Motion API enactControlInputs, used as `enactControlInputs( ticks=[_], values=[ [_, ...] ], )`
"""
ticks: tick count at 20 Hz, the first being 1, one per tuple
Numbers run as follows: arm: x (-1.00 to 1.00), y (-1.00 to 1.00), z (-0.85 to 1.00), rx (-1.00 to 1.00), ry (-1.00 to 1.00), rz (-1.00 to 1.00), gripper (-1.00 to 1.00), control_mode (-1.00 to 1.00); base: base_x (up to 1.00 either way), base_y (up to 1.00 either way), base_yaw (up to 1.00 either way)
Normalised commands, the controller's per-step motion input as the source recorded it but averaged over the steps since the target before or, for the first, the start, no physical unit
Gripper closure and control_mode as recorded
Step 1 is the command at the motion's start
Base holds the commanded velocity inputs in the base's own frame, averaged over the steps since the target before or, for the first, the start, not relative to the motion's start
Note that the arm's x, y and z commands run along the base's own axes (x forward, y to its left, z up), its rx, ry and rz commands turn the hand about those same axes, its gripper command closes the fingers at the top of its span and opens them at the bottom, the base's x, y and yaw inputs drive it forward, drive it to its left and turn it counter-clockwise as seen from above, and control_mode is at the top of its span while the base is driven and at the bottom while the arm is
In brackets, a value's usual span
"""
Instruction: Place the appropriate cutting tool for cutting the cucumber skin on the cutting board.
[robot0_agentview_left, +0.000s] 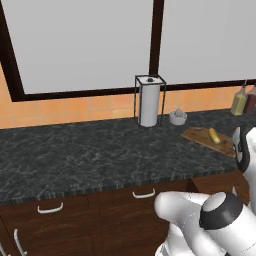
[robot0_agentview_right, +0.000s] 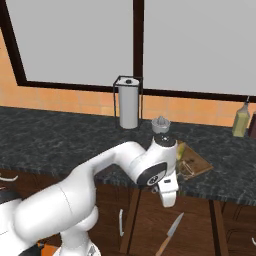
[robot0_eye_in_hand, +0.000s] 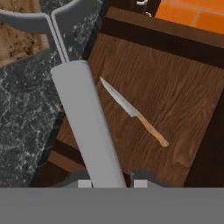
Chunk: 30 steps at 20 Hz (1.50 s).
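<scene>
The end effector (robot0_eye_in_hand: 112, 183) is clamped on the grey handle of a peeler (robot0_eye_in_hand: 87, 118), whose head points to 11 o'clock in the hand view. A wooden-handled knife (robot0_eye_in_hand: 131, 111) lies at its 3 o'clock. On the counter (robot0_agentview_left: 90, 155), the cucumber (robot0_agentview_left: 214, 135) rests on the cutting board (robot0_agentview_left: 202, 139), at 4 o'clock from the paper towel holder (robot0_agentview_left: 149, 101).

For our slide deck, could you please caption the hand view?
Grey-handled peeler between the fingertips of the hand at the counter edge, a wooden-handled knife beyond it.
</scene>
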Motion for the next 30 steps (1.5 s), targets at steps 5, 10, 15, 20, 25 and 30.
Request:
enactControlInputs(
  ticks=[5, 10, 15, 20, 25, 30],
  values=[
    [1.0, -0.64, 0.51, 0.01, 0.07, 0.01, 1.0, -1.0, 0.0, 0.0, 0.0],
    [1.0, -0.2, -0.2, -0.02, 0.17, 0.14, 1.0, -1.0, 0.0, 0.0, 0.0],
    [0.68, -0.01, -0.45, -0.07, 0.04, 0.07, 1.0, -1.0, 0.0, 0.0, 0.0],
    [0.38, -0.2, -0.67, 0.0, -0.05, 0.03, 1.0, -1.0, 0.0, 0.0, 0.0],
    [0.69, -0.3, -0.27, 0.01, 0.0, 0.04, 1.0, -1.0, 0.0, 0.0, 0.0],
    [0.42, -0.47, -0.22, 0.04, 0.0, 0.04, 1.0, -1.0, 0.0, 0.0, 0.0]
  ],
)
